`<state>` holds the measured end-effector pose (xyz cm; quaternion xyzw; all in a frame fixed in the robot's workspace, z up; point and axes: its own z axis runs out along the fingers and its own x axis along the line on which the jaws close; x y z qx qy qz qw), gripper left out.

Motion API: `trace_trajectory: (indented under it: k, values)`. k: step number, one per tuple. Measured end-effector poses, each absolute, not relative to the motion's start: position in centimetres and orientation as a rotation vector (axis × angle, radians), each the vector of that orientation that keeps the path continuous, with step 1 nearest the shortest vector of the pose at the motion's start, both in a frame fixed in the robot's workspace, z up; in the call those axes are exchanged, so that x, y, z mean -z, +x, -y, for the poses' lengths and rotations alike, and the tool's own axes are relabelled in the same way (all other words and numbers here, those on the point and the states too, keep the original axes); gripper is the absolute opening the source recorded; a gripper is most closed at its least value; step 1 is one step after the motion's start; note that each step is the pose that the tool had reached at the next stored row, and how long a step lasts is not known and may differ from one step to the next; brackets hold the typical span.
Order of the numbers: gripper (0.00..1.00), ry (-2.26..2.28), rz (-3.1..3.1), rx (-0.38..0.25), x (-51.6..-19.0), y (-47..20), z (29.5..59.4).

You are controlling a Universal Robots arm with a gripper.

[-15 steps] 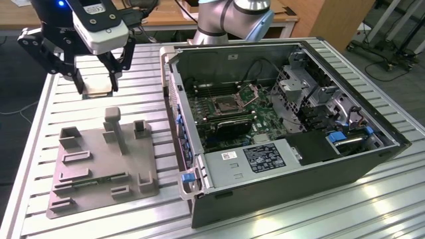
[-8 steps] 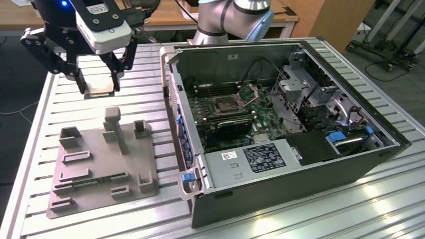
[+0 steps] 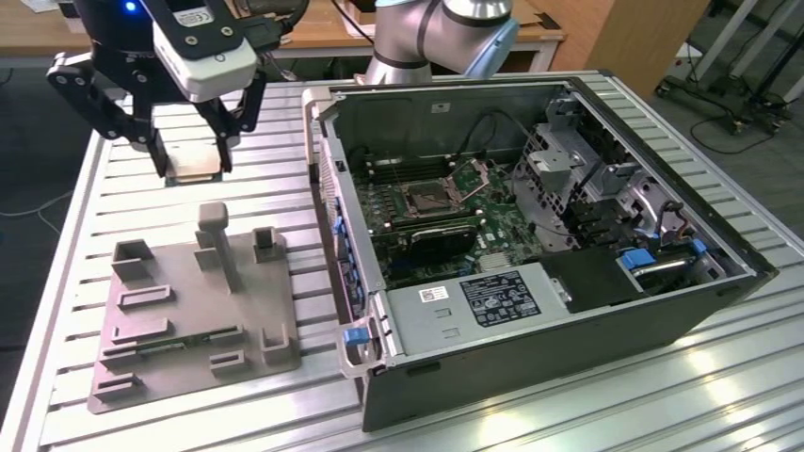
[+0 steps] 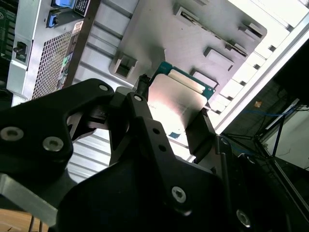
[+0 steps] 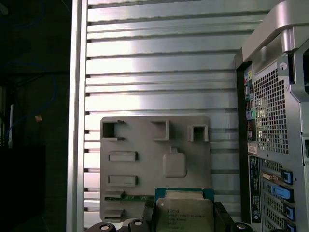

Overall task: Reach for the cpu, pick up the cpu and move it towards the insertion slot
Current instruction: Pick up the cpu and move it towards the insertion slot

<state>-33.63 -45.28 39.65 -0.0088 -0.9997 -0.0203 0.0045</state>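
Silvery-grey cpu (image 3: 198, 162) sits pinched in our gripper (image 3: 195, 171), held up at twelve o'clock of the grey plastic fixture (image 3: 188, 311), and we place the insertion slot (image 3: 425, 200) at three o'clock from it in the exterior view, well apart.

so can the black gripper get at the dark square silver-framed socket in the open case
Probably yes: the grey case lies open, the socket faces up with its hinged plate raised, and nothing covers it. The gripper holds the silvery square cpu.
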Motion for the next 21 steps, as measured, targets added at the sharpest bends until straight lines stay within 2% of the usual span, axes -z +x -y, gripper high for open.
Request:
trace_trajectory:
  k: [21]
  values:
    - [0.55, -0.028, 3.132, 0.064, -39.6, -31.4, 45.3]
